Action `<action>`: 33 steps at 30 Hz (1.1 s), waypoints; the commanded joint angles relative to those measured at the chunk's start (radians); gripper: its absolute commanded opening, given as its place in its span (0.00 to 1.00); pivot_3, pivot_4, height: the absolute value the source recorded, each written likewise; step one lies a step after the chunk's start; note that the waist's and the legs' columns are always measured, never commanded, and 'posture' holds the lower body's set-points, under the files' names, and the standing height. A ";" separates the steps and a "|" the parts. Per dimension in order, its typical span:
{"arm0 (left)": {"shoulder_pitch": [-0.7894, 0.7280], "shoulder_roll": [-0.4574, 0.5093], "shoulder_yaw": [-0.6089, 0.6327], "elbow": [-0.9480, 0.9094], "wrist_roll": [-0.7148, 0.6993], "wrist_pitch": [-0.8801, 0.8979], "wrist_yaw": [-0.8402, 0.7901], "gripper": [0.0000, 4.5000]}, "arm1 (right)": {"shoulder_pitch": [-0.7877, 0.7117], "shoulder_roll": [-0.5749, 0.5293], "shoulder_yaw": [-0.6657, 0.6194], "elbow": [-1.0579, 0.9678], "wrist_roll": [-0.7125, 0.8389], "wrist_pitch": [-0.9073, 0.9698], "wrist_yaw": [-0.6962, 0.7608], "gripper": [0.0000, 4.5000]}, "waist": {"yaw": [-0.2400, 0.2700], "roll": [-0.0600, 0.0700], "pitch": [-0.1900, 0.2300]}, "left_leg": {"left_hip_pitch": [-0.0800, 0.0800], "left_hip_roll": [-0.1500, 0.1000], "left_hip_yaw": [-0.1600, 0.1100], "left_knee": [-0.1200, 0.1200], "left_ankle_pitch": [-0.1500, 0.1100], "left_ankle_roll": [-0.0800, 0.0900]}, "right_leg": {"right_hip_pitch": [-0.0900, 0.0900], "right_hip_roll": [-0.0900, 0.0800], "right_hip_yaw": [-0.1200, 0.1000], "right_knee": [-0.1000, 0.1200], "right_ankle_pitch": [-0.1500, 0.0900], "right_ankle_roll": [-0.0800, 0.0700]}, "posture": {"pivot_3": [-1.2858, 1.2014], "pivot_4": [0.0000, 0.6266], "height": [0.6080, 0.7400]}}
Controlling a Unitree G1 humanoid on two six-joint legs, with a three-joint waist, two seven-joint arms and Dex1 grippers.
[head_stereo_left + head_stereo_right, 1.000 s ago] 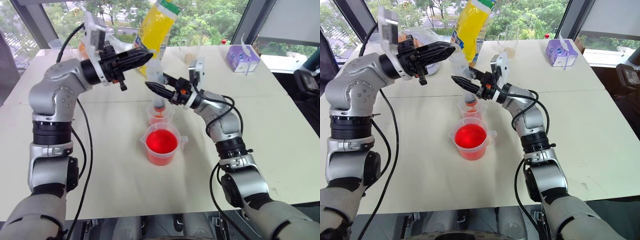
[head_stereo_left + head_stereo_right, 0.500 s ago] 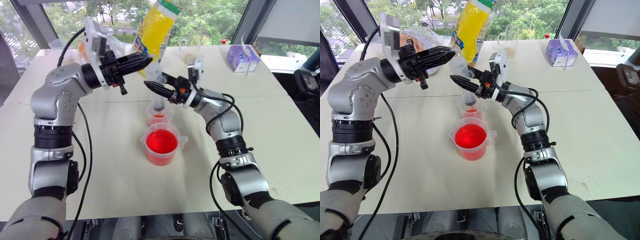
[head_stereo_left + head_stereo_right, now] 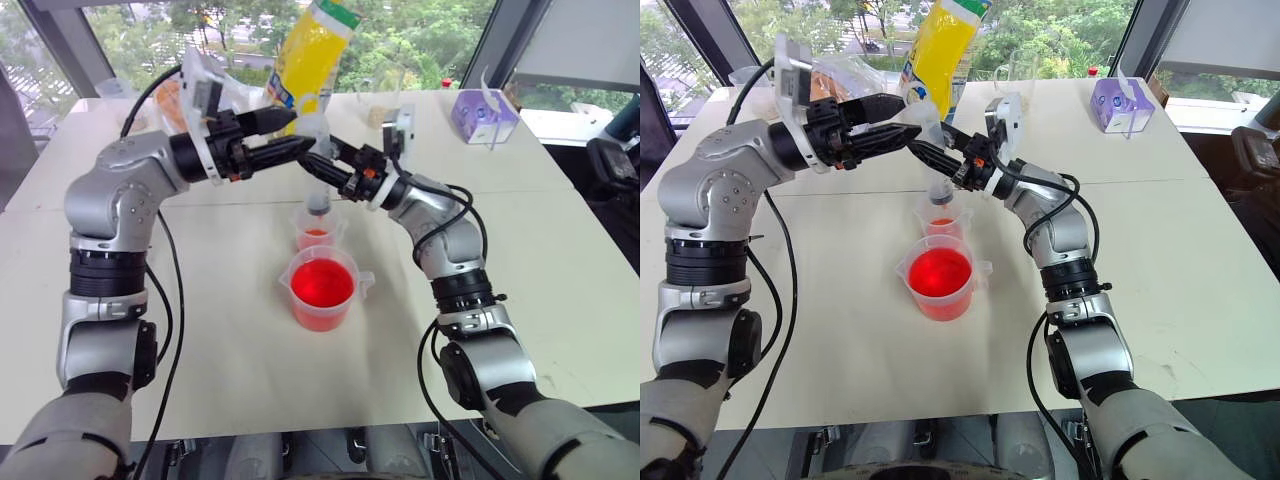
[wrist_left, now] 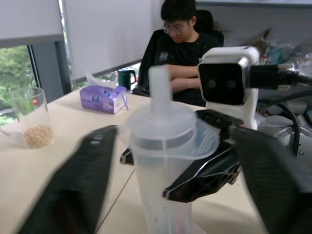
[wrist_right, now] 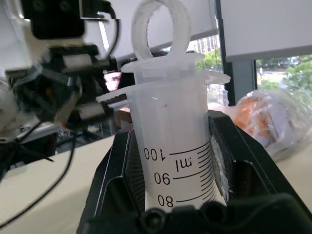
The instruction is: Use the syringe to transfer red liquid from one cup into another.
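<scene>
Your syringe [image 3: 318, 160] stands upright directly above the small cup [image 3: 317, 228], its clear barrel clamped in your right hand [image 3: 322, 166], its tip just over the cup's mouth. The white plunger with its ring top sits pushed down into the barrel. Your left hand [image 3: 300, 133] has its fingers spread apart on either side of the plunger top. The small cup shows orange-red at its base. Just beside it, nearer you, is the wide beaker [image 3: 323, 287], bright with red liquid [image 3: 322, 283]. Behind the small cup, a tall yellow bag [image 3: 311, 48] stands on the white bench [image 3: 560, 250], with a purple box [image 3: 485, 115] far off to the right by the windows. A seated person [image 4: 183, 53] is beyond the bench.
</scene>
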 commanded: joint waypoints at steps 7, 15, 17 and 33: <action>0.027 0.147 0.149 -0.101 -0.104 0.079 0.009 0.99 | -0.018 0.011 -0.017 -0.059 0.024 0.003 -0.018 0.32 | -0.001 0.000 0.000 | 0.000 0.001 0.000 0.000 0.000 0.000 | 0.000 0.000 0.000 0.000 0.000 0.000 | 0.52 0.24 1.00; 0.215 0.203 0.170 -0.259 -0.179 0.147 0.017 0.99 | -0.150 -0.101 -0.116 -0.161 0.089 0.317 -0.225 0.32 | 0.006 0.000 0.000 | 0.000 0.000 0.000 0.000 0.000 0.000 | 0.000 -0.003 0.000 0.000 0.000 0.000 | 0.52 0.24 1.00; 0.263 0.208 0.172 -0.298 -0.198 0.160 0.018 0.99 | -0.190 -0.161 -0.160 -0.186 0.133 0.492 -0.303 0.32 | 0.006 0.000 0.000 | 0.000 0.000 -0.001 0.000 0.000 0.000 | 0.000 -0.003 0.000 0.000 0.000 0.000 | 0.52 0.24 1.00; 0.405 0.205 0.181 -0.437 -0.310 0.202 0.105 0.99 | 0.017 -0.468 -0.149 -0.260 0.119 1.371 -0.571 0.32 | 0.003 0.000 0.000 | -0.001 -0.001 0.001 -0.001 -0.002 0.003 | 0.000 -0.004 0.000 -0.002 0.000 0.000 | 0.52 0.24 1.00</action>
